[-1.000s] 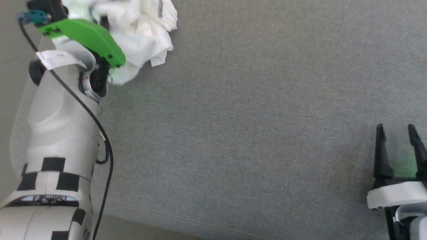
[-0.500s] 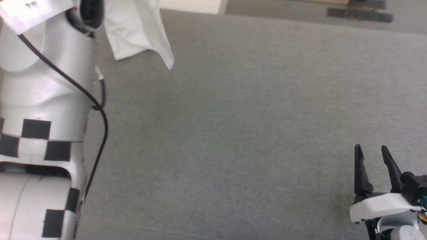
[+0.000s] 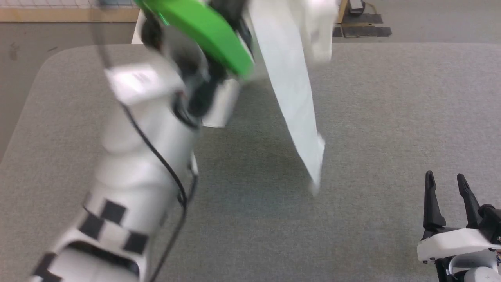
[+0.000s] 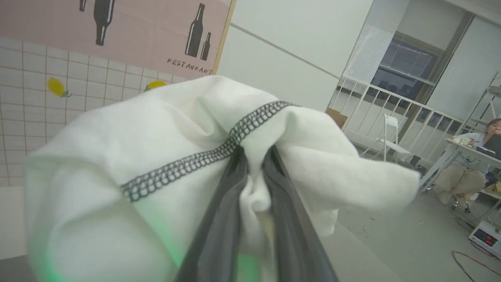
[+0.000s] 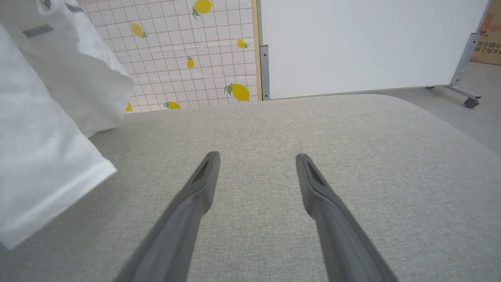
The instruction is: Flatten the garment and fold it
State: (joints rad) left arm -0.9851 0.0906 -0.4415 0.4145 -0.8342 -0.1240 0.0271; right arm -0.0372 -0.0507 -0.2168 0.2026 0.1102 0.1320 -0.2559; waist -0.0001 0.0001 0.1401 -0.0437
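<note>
A second earlier the garment (image 3: pixel 296 113) had been a crumpled bunch beside the left arm (image 3: pixel 145 164). Now it hung over the table (image 3: pixel 391 117) as a long, smooth white panel tapering to a corner, and the head camera had shifted as well. The left gripper (image 4: pixel 254 156) pinched a soft fold of the thin fabric between its dark fingers, with grey zigzag stitching running across just past the tips. The right gripper (image 3: pixel 445 176) had stayed low on the right, its tapered fingers spread wide and holding nothing above the table's grey, finely woven covering.
</note>
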